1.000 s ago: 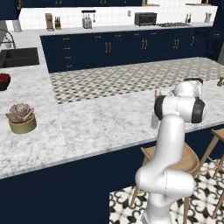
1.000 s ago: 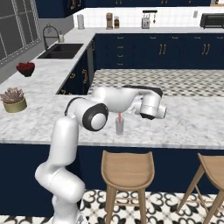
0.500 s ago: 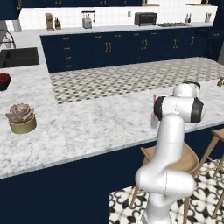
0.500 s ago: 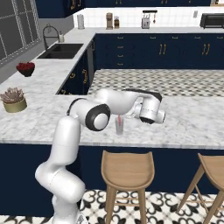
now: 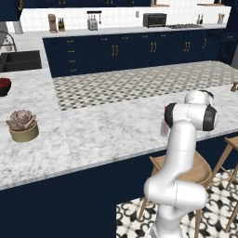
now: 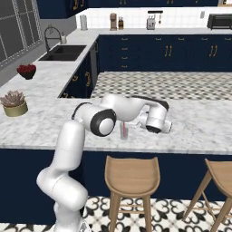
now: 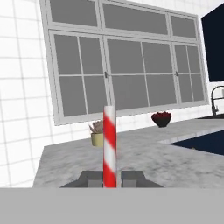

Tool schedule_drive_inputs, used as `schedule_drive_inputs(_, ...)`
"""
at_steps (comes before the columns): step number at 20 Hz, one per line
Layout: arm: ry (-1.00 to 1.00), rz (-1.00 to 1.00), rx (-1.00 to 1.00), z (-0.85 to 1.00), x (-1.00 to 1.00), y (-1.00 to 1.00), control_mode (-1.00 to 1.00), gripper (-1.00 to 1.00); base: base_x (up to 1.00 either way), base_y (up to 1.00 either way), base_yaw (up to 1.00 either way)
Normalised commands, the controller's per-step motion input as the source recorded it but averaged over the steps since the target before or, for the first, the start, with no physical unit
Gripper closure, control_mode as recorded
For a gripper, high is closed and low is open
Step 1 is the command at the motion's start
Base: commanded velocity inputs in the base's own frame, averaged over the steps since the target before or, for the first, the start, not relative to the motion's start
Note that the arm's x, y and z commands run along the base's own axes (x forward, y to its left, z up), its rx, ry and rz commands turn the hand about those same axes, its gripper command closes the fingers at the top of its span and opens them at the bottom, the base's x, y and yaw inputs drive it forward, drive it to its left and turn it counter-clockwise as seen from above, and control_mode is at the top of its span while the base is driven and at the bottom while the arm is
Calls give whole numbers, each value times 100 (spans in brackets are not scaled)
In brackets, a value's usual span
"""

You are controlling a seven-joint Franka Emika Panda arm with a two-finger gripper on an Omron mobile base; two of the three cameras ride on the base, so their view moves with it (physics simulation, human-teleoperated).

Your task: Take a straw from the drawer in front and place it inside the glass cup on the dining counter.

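Note:
In the hand view my gripper [image 7: 109,180] is slightly open around the straw [image 7: 109,144], which is striped red and white and stands upright between the fingertips [image 7: 89,178]. From the right base view the hand lies level over the dining counter [image 6: 199,129] and points left. There the gripper [image 6: 129,124] is around the pink straw [image 6: 123,128] at the glass cup [image 6: 125,134], and the straw's lower end seems to reach down into the glass. In the left base view the glass cup [image 5: 163,128] and the straw's tip [image 5: 165,110] peek out left of the arm's elbow. The drawer is out of view.
Two wooden stools [image 6: 132,176] [image 6: 221,177] stand against the counter's near side. A potted succulent [image 6: 13,103] and a bowl of red fruit [image 6: 26,70] sit far left, with the sink [image 6: 63,52] behind them. Navy cabinets line the far wall.
The hand has sunk a little toward the counter with the straw, bringing the straw lower at the glass. The jaws have begun to open.

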Motion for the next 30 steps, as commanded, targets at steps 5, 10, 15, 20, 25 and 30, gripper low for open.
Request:
schedule_drive_inputs(5, 0, 0, 0, -2, -6, -2, -100, -100, 0, 0, 0)
schedule_drive_inputs(10, 0, 0, 0, 0, 0, 0, -100, -100, 0, 0, 0)
schedule_drive_inputs(15, -5, -1, 0, 26, -18, -5, -100, -100, 0, 0, 0)
schedule_drive_inputs(20, 0, -9, -3, 28, -42, -20, -100, -100, 0, 0, 0)
schedule_drive_inputs(25, -2, -7, -11, 68, -94, -6, -100, -100, 0, 0, 0)
schedule_drive_inputs(30, -2, -4, -28, 89, -83, 45, -100, -100, 0, 0, 0)
